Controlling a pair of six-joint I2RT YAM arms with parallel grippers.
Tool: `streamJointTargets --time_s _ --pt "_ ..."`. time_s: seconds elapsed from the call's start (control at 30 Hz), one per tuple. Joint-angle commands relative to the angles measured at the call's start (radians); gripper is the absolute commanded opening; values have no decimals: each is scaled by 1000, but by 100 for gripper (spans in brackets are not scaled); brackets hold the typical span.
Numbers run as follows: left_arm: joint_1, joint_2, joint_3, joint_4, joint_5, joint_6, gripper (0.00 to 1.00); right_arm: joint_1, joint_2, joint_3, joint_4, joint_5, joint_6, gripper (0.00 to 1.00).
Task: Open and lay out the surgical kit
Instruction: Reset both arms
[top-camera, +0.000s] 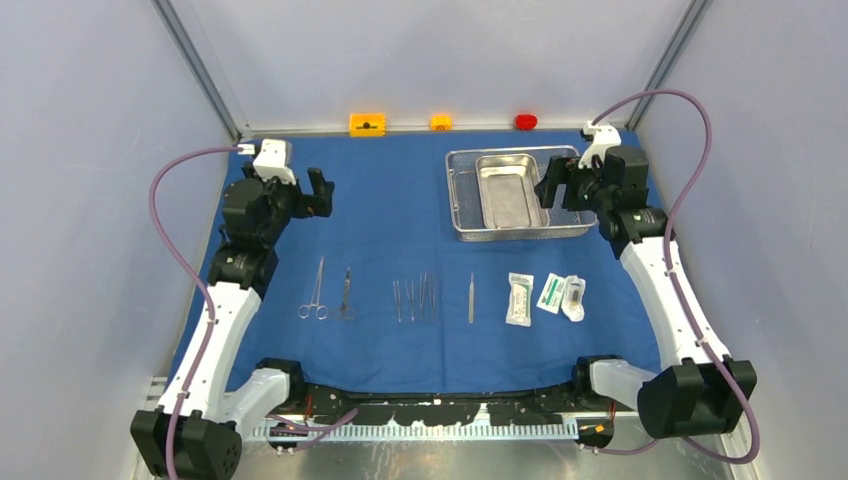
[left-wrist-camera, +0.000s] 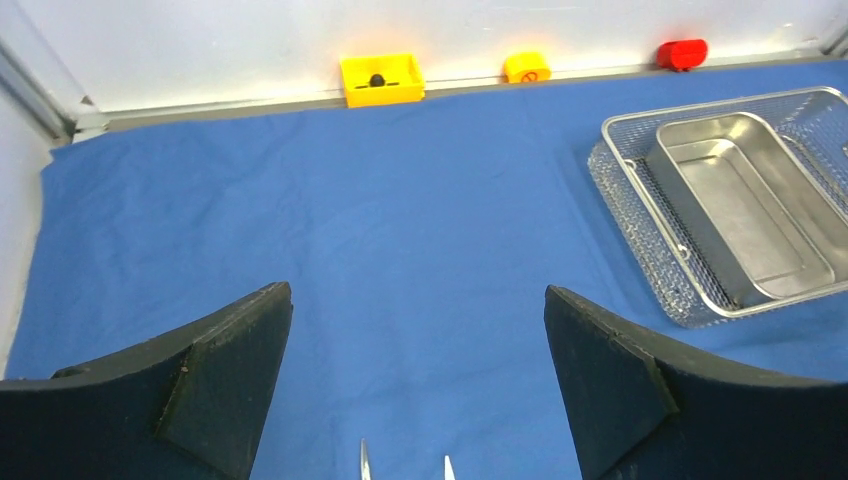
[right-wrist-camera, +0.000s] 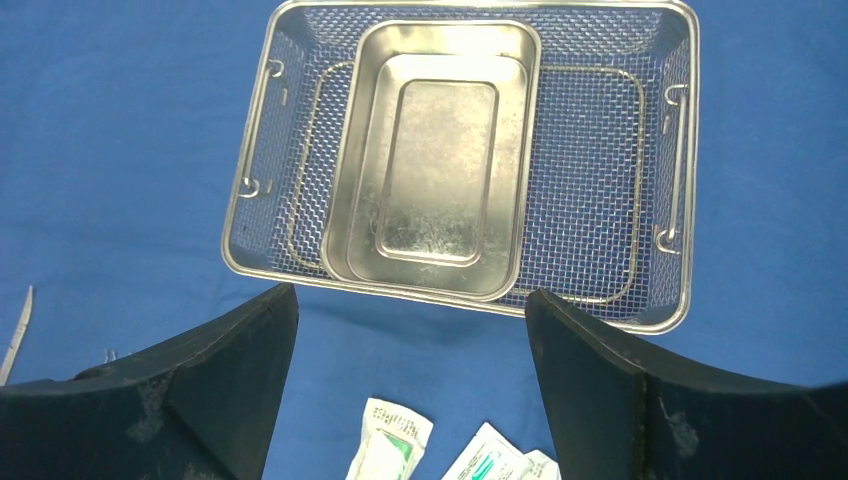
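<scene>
The blue cloth wrap (top-camera: 400, 220) lies spread flat across the middle of the overhead view. In its upper right part sits the wire-mesh basket (top-camera: 455, 200), with the steel tray (top-camera: 508, 190) resting inside it.

A row of tools runs along the lower centre of the cloth. From the left come the scissors (top-camera: 313, 292) and the forceps (top-camera: 346, 293) just beside them. Next is a tight cluster of slim instruments (top-camera: 415, 298), probably tweezers, though they are too fine to count. A single scalpel (top-camera: 471, 298) lies apart, and the three white packets (top-camera: 551, 292) close the row at its right end.

The left gripper (left-wrist-camera: 417, 300) hangs over bare cloth at the upper left, its fingers spread wide with nothing between them. The right gripper (right-wrist-camera: 410, 300) sits at the basket's right end, likewise wide apart and holding nothing.

Two orange blocks (top-camera: 367, 124) and a red block (top-camera: 525, 121) line the top edge beyond the cloth.
</scene>
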Motion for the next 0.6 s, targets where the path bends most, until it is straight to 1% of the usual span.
streamJointTargets --time_s 0.0,0.1,0.2,0.23,0.33,0.57 --pt "3 -13 -5 74 79 16 100 -5 -78 -19 59 -23 17 89" --pt "4 -35 -11 82 80 49 100 -5 -120 -86 123 -34 26 88" --pt "4 -14 26 22 37 48 100 -4 -155 -104 114 -23 1 88" --pt "6 -12 27 25 28 35 100 -5 -163 -104 108 -17 0 88" --pt "32 -33 -10 62 85 4 100 -4 -181 -104 106 -14 -3 88" --pt "86 -93 -63 73 112 -24 100 -4 -181 -123 118 -11 -15 88"
